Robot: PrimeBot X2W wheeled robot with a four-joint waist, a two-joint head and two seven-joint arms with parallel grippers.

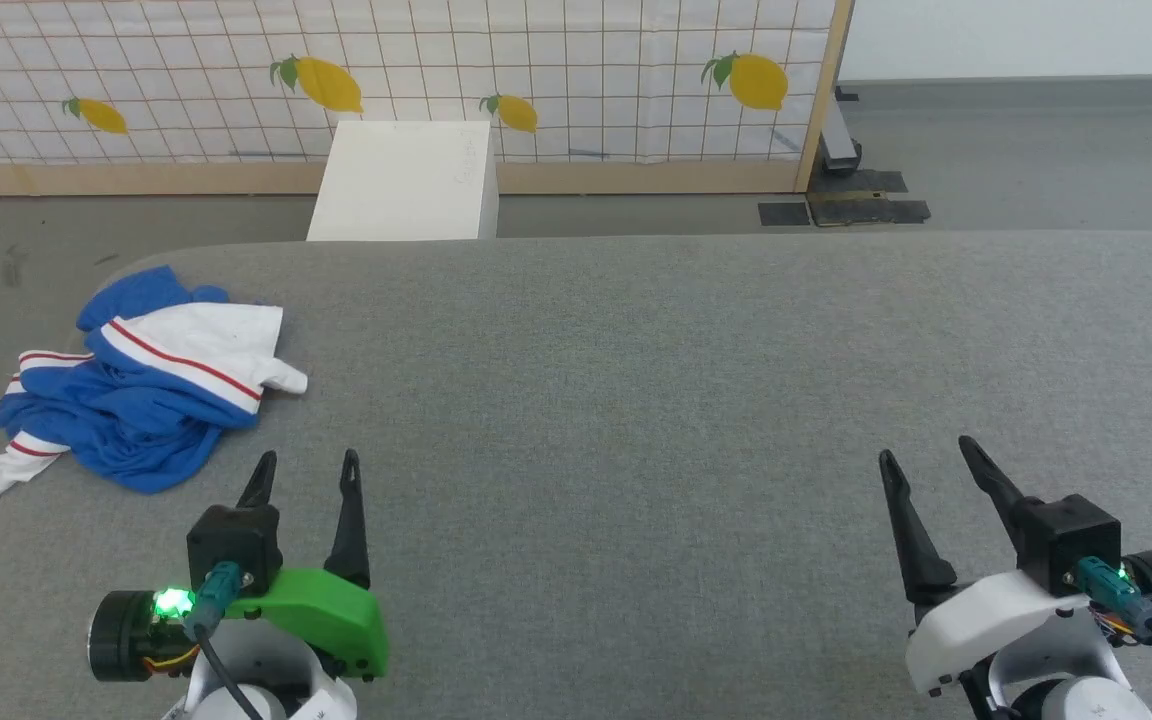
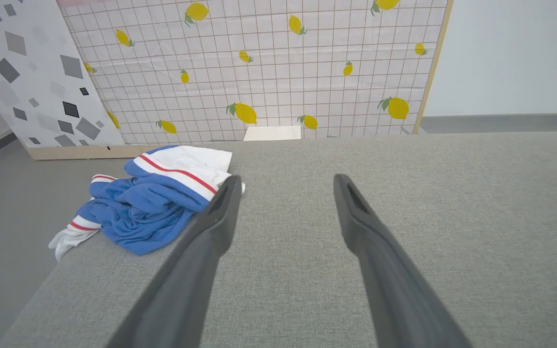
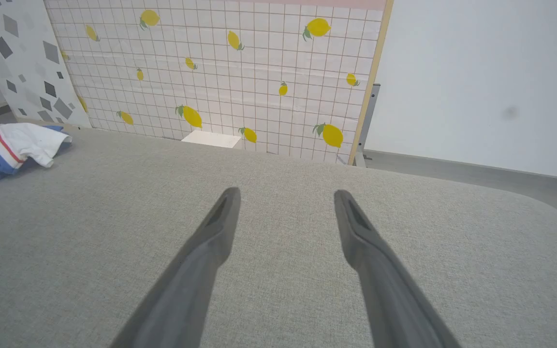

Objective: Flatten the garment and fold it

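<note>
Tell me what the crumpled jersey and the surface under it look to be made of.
Garment: thin, soft fabric, likely a synthetic sports knit; it lies in limp folds and wrinkles, matte blue and white. Table: covered in grey woven cloth, matte, with a fine flecked weave; what lies beneath cannot be told.

the garment [image 1: 136, 395], a bright blue jersey with white panels and thin red stripes, lies crumpled in a heap at the frame's left, overhanging the grey surface's [image 1: 686, 400] edge.
</note>
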